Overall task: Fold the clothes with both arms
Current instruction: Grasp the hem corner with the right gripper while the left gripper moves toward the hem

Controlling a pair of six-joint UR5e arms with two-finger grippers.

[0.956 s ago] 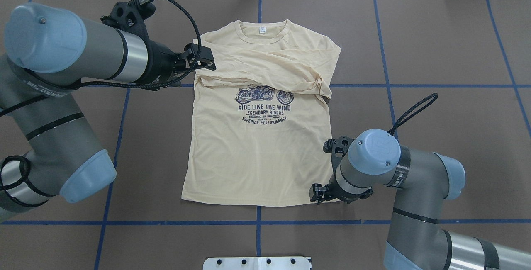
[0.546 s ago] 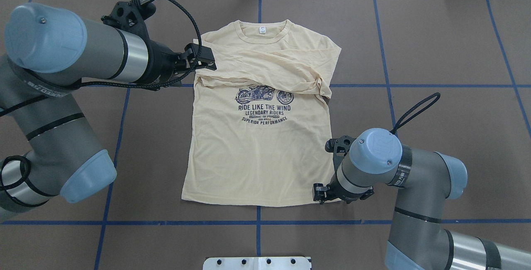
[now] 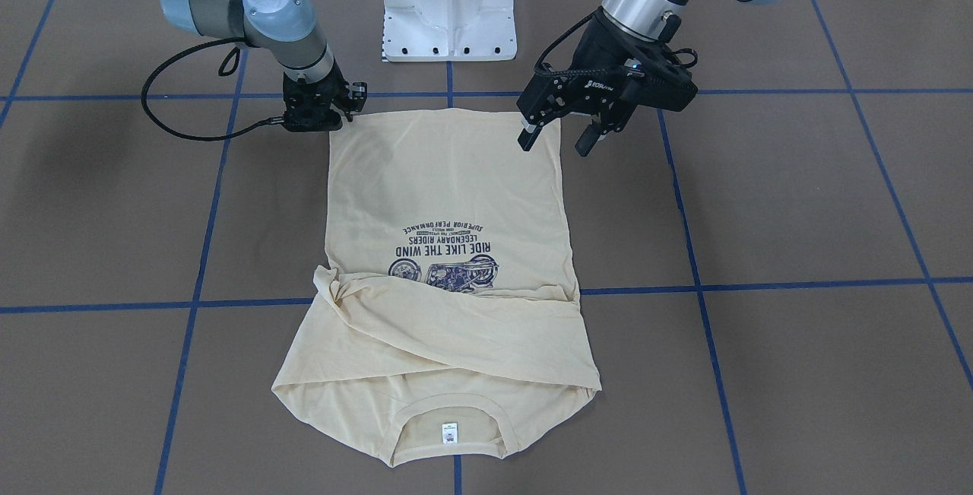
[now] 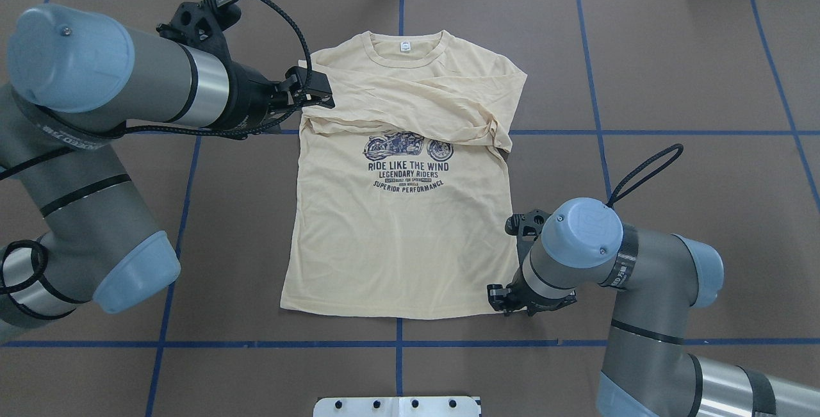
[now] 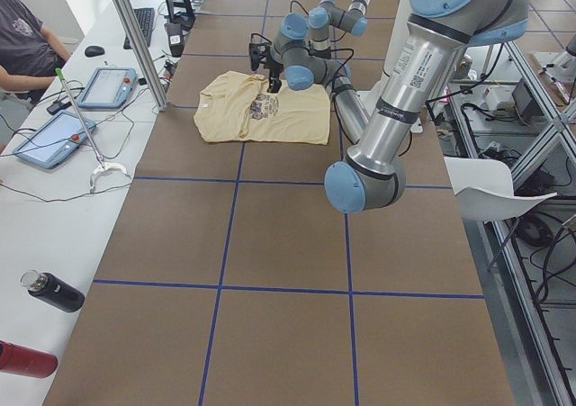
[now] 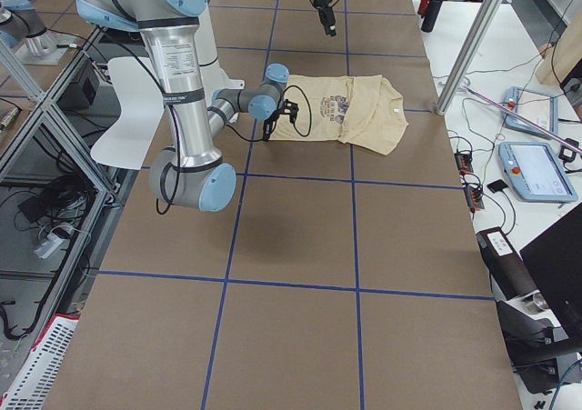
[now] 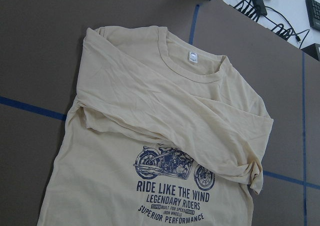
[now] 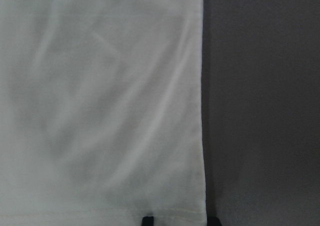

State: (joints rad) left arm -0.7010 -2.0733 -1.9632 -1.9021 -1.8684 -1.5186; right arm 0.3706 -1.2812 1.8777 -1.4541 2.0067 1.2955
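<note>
Just changed: a small outward slide of the right gripper (image 4: 508,298) along the near hem (image 4: 384,311) of the pale cream T-shirt (image 4: 397,244), away from its middle and onto the hem's corner on the robot's right. No change at the left gripper (image 3: 555,144), nor in the lie of the cloth. Judged from that: a lining-up on the corner ahead of a pinch, with the next fold not yet begun.

Right jaws: low at the table (image 4: 672,84), slightly parted to go by the two dark tips at the bottom of the wrist view, astride the corner's edge, gripping nothing as far as can be seen. Left jaws: wide apart, holding nothing, raised well above the cloth, and in the overhead view in line with the shoulder on the robot's left.

T-shirt: flat on the brown table in front of the robot, print (image 4: 407,170) side up. Long axis straight away from the robot, with the hem nearest its base and the collar (image 4: 403,56) and white neck label (image 4: 404,46) at the far end. Lettering upright as read from the robot's side. Sleeves (image 4: 416,106) already folded across the chest, covering the top of the motorcycle.
</note>
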